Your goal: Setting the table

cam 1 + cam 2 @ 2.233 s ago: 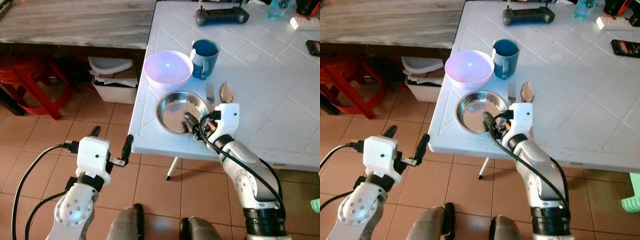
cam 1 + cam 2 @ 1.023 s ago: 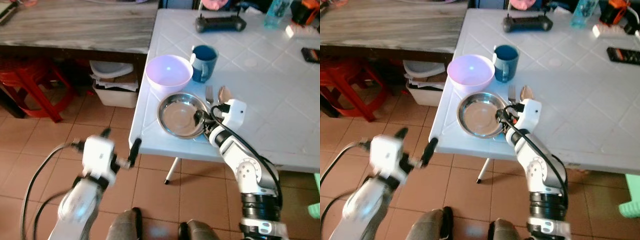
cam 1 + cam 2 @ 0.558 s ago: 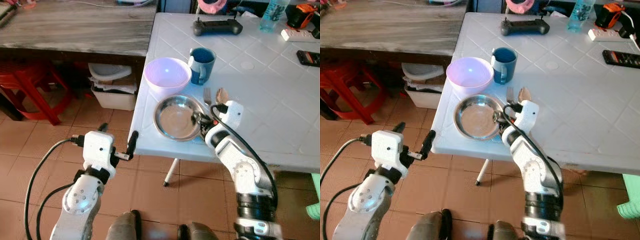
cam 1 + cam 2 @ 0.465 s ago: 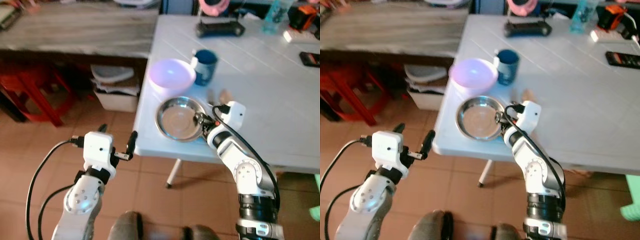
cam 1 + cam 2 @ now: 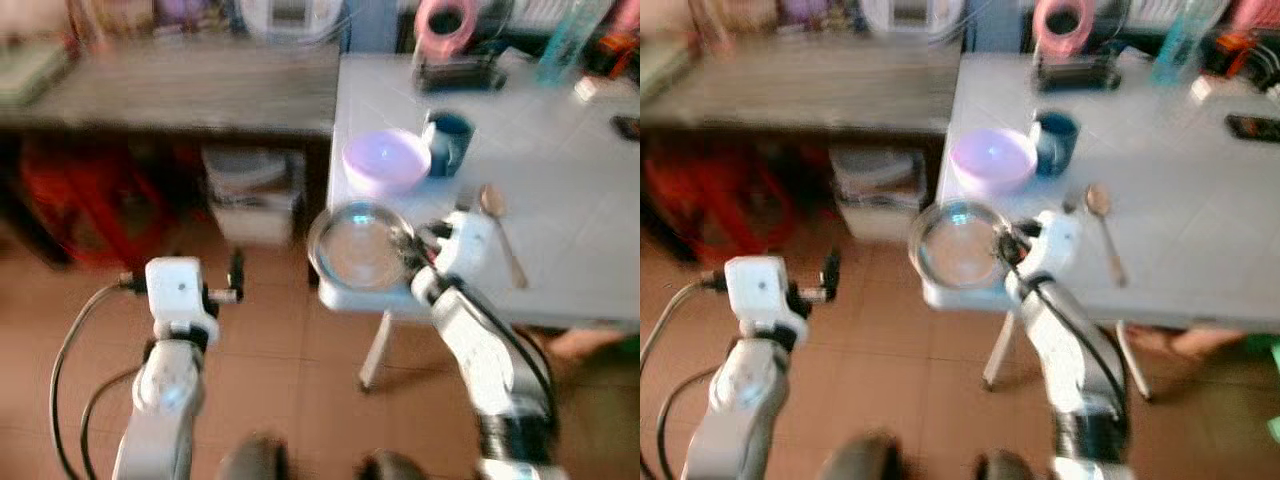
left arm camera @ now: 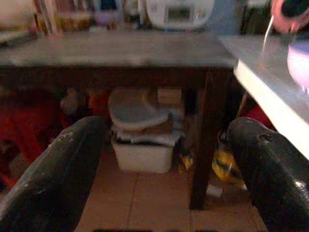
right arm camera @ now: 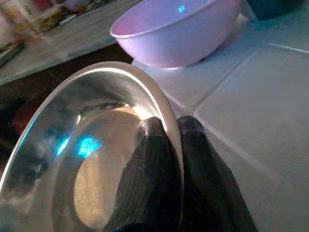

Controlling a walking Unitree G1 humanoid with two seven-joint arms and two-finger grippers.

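My right gripper (image 5: 408, 250) is shut on the near-right rim of a round steel plate (image 5: 358, 246), which is tilted and hangs over the white table's (image 5: 570, 180) front-left corner. In the right wrist view the two black fingers (image 7: 152, 145) pinch the plate's rim (image 7: 145, 87), one inside and one outside. Just behind the plate sit a pink bowl (image 5: 385, 160) and a blue mug (image 5: 447, 140). To its right a spoon (image 5: 497, 225) lies on the table. My left gripper (image 6: 166, 128) is open with nothing in it, held at about table height over the floor to the left of the table.
A grey wooden bench (image 5: 180, 90) stands to the left, with a white storage box (image 6: 142, 150) and a red stool (image 5: 70, 200) under it. At the table's back are a black controller (image 5: 460, 72) and a bottle (image 5: 560, 40). The eye views are blurred.
The whole picture has shifted and blurred, so the camera is moving. The plate, which lay flat on the table, is now tilted and out over the corner in my right gripper.
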